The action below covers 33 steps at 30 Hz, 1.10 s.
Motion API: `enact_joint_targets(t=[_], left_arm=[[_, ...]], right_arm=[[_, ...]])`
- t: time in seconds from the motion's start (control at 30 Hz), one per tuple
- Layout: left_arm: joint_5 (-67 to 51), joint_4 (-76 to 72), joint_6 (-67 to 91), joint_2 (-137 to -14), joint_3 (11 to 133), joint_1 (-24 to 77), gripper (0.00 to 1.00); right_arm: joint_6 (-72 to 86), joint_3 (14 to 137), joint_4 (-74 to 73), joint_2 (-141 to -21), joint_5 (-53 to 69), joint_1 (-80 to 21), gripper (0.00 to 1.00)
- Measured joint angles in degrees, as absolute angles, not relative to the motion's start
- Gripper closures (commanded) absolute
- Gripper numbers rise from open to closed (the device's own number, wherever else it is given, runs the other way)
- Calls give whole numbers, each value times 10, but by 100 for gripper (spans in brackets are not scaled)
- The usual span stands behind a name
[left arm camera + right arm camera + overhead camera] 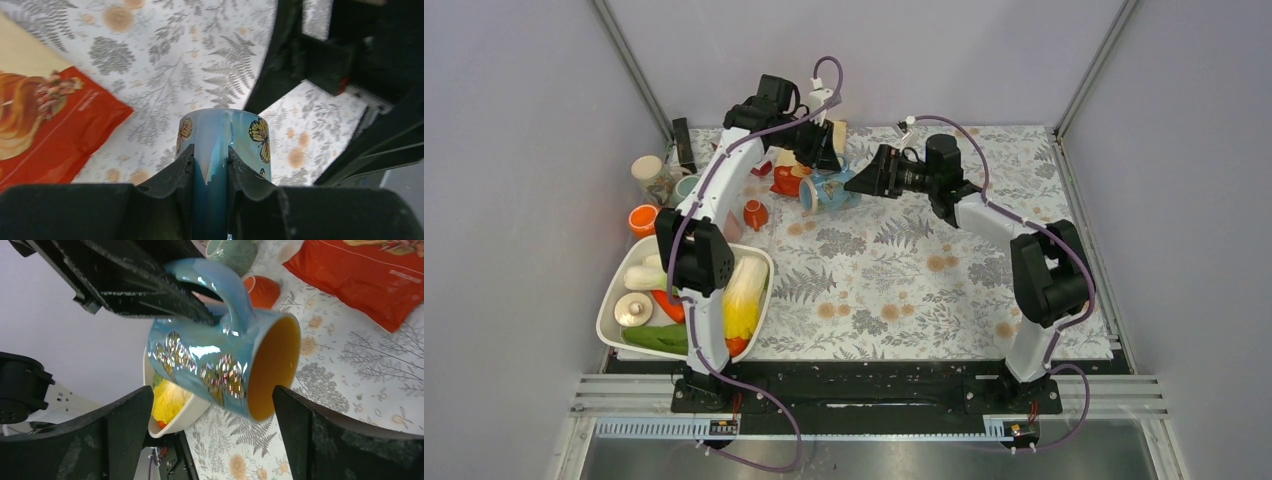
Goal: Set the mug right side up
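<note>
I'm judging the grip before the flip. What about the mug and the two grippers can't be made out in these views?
- The mug base: turned away from the right wrist camera; in the top view the right gripper crowds it.
- Handle, left wrist view: mostly covered by the fingers of the left gripper.
- Gap between mug and table: hidden by the mug's own body in both wrist views; too small from the top.

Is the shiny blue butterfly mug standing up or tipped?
Tipped: the shiny blue butterfly mug is held by its handle, its yellow mouth facing sideways.
</note>
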<state>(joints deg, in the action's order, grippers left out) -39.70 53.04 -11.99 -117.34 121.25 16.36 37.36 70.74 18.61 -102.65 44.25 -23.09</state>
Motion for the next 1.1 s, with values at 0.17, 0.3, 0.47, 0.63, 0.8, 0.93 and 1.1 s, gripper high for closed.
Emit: enact_joint_targets(t=[0.17, 0.3, 0.47, 0.63, 0.8, 0.93, 1.1], left_arm=[[-446, 502, -68, -1170, 1198, 174, 100], [-480, 453, -15, -1169, 1190, 174, 100], [-551, 403, -17, -1156, 1188, 162, 39], [-481, 415, 11, -1151, 1199, 164, 1], [-400, 427, 13, -1150, 1207, 135, 1], [-332, 437, 1, -1136, 1198, 102, 1], [-266, 444, -34, -1098, 1146, 90, 1]], right_arm=[[426, 733, 240, -1067, 479, -240, 20], [500, 742, 309, -1087, 518, -248, 77], [606, 755, 392, -1090, 575, -233, 100], [434, 759, 203, -1043, 544, -228, 100], [259, 795, -79, -1019, 453, -169, 100], [136, 935, -284, -1067, 303, -85, 100], [36, 1203, -449, -1214, 129, -11, 100]])
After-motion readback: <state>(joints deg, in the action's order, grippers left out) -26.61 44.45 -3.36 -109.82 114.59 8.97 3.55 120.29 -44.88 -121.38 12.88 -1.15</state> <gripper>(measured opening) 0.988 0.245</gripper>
